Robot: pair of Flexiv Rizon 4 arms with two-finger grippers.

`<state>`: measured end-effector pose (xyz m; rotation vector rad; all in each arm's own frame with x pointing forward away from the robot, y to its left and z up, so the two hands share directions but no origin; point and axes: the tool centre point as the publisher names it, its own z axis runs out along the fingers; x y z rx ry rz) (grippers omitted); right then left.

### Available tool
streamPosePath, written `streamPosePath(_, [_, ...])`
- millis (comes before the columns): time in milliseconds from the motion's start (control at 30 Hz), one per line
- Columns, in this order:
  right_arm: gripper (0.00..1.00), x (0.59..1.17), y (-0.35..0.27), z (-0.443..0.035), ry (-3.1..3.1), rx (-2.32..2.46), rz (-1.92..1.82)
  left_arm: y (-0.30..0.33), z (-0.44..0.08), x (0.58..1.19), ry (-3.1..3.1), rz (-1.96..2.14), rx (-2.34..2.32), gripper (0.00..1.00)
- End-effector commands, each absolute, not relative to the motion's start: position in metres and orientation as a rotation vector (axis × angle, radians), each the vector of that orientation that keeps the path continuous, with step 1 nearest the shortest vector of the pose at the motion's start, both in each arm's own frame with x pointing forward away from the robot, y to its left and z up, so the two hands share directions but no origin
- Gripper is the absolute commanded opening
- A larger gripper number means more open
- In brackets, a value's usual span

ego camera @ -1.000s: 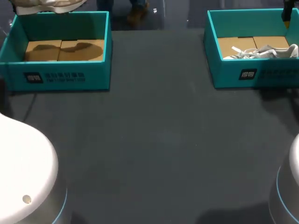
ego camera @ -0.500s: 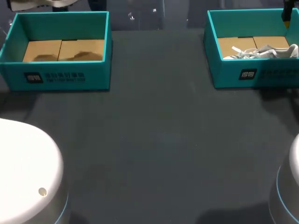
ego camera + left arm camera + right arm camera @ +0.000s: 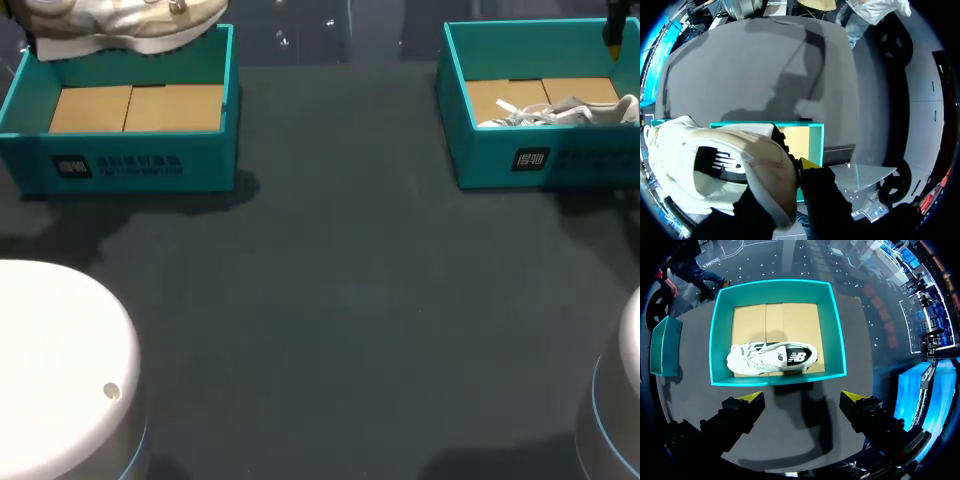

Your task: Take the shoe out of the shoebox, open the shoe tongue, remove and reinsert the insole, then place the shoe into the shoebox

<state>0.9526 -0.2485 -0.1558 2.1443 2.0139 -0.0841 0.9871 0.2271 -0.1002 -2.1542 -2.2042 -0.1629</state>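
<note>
From above, we see the shoe (image 3: 120, 20) over the left shoebox (image 3: 130, 165) at its far wall; at the left wrist our left gripper (image 3: 790, 192) pinches just the shoe's edge, so it could slip out; at the right wrist our right gripper (image 3: 802, 398) gapes empty above a boxed second shoe (image 3: 772, 358).

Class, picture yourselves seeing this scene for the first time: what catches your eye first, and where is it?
The lifted white sneaker, clamped in the left gripper, hangs above the left teal shoebox. A second white sneaker lies inside the right teal shoebox, with the open right gripper hovering beside that box.
</note>
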Motion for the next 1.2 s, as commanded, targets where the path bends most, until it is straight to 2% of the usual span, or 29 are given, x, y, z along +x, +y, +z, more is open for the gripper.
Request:
streamPosePath(33, [1.0, 0.953, -0.249, -0.156, 2.014, 2.144, -0.085, 0.213, -0.101, 0.919, -2.259, -0.461, -2.256, 0.0])
streamPosePath(833, [1.0, 0.953, -0.249, -0.156, 2.014, 2.144, -0.085, 0.213, -0.101, 0.919, -2.259, -0.461, -2.256, 0.0])
streamPosePath(1200, [1.0, 0.953, -0.249, -0.156, 2.014, 2.144, -0.085, 0.161, -0.104, 0.85, -2.196, -0.376, -2.231, 0.0])
